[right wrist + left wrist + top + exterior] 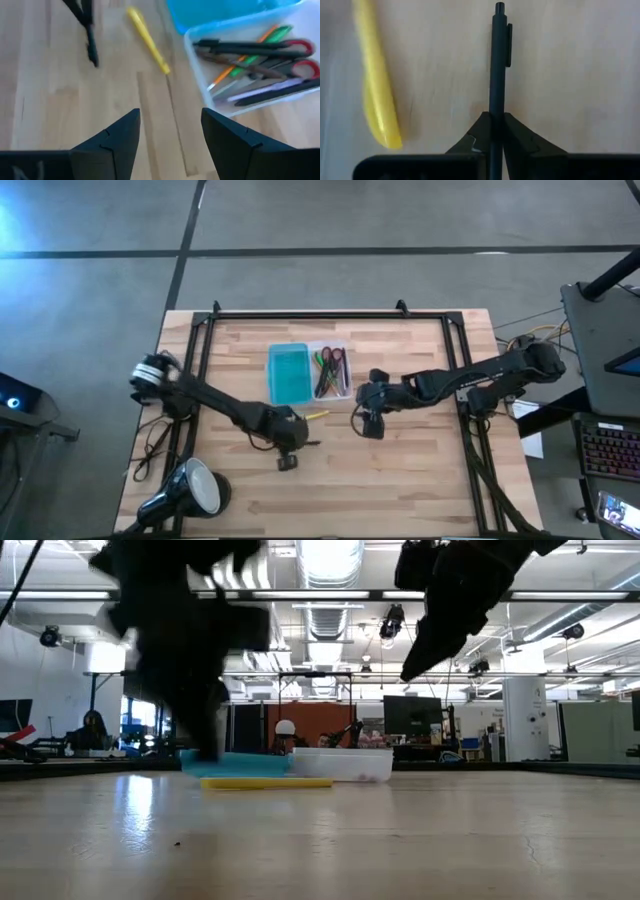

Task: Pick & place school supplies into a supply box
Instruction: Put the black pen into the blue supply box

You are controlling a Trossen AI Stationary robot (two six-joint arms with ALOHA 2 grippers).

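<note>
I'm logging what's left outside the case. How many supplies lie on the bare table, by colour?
Yellow pencil: 1
Dark pen, clamped in the left gripper: 0
Total: 1

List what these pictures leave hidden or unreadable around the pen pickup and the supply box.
- Dark pen: its lower end is hidden between the left pincer's fingers, left wrist view.
- Supply box contents: unreadable in the low view, too small and seen edge-on.
- Yellow pencil: blurred, tip type unclear, right wrist view.
- Right pincer: holds nothing.
</note>
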